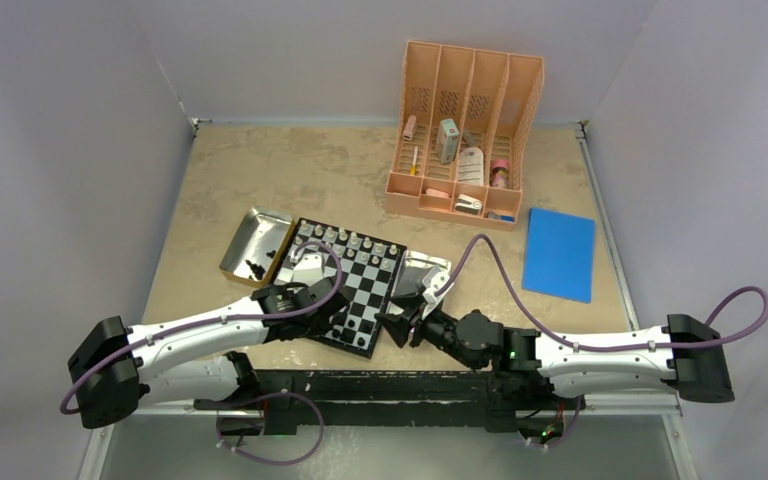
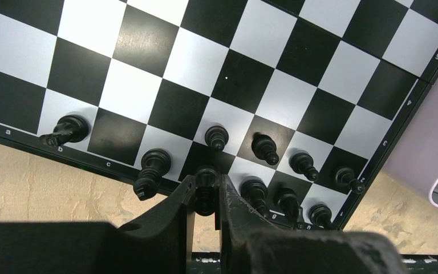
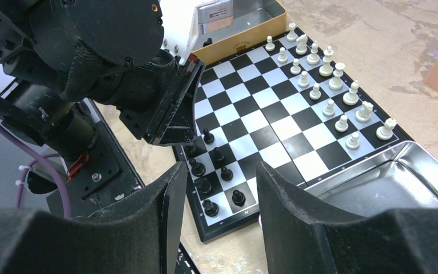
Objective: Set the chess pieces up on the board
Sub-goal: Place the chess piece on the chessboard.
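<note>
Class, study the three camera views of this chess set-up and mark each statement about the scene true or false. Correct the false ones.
1. The white pieces stand in two rows at the end of the board farthest from the arms. True.
2. The right gripper holds a white pawn. False: its jaws are open and nothing is between them.
3. The left gripper has its fingers on either side of a black piece at the board's near edge. True.
4. The blue pad lies left of the board. False: in the top view it lies to the right.
5. The silver tray holds nothing. False: a few dark pieces lie in it.
</note>
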{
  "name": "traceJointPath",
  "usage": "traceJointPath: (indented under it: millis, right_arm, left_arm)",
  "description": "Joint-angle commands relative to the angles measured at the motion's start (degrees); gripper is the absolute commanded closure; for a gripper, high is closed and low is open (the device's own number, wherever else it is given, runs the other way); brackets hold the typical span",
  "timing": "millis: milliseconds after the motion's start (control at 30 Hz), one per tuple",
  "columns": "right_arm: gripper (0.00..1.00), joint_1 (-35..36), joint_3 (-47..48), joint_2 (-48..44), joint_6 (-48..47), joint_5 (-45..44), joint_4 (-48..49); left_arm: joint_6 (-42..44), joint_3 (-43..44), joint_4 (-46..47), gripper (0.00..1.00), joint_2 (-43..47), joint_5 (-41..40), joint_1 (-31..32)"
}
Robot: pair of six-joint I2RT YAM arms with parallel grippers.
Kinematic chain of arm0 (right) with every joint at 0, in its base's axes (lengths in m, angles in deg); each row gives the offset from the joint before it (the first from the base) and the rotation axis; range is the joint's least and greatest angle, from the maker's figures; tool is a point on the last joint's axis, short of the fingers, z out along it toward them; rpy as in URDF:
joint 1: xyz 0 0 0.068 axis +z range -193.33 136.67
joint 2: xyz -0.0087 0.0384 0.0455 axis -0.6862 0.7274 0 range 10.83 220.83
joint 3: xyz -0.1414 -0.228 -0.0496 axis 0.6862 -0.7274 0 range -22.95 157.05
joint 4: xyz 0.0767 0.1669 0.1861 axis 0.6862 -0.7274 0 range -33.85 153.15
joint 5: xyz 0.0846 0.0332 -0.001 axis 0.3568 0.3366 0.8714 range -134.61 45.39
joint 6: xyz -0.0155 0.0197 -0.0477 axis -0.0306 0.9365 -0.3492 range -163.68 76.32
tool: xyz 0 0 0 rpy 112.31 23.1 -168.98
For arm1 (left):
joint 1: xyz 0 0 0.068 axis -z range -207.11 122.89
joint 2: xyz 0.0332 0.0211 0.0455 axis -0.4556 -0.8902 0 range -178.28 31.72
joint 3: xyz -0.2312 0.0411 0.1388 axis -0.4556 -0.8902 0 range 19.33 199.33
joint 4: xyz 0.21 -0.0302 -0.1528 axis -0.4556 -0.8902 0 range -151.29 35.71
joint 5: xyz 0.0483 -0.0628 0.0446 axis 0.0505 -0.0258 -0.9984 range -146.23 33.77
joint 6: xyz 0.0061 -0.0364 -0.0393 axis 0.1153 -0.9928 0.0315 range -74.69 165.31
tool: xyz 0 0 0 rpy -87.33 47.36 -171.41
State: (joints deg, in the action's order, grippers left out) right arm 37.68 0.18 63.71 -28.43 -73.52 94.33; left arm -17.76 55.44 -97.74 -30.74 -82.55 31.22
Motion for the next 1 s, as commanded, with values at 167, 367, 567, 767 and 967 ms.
traceJointPath:
  millis: [167,367,567,767,967]
  right_arm:
    - [0.49,0.15,2.44,-0.08,-0.67,-0.5,3.09]
    - [0.49,0.11,2.18,-0.84,-0.57,-0.74,2.69]
    - [0.49,0.13,1.74,-0.88,0.6,-0.69,3.48]
    - [0.49,0.11,2.04,1.68,2.94,1.74,5.08]
    - [0.49,0.09,2.82,4.58,5.69,3.97,6.25]
  left_arm:
    - [-1.03,2.09,0.12,0.86,-1.19,-2.77,0.3]
    - [-1.43,2.37,0.03,0.75,-1.69,-3.02,0.3]
    - [-1.03,3.97,-0.34,0.71,-0.21,-2.72,0.3]
    - [1.75,5.54,0.87,0.7,3.71,-3.5,0.25]
    - [7.58,7.97,2.93,0.67,6.63,-2.49,-2.81]
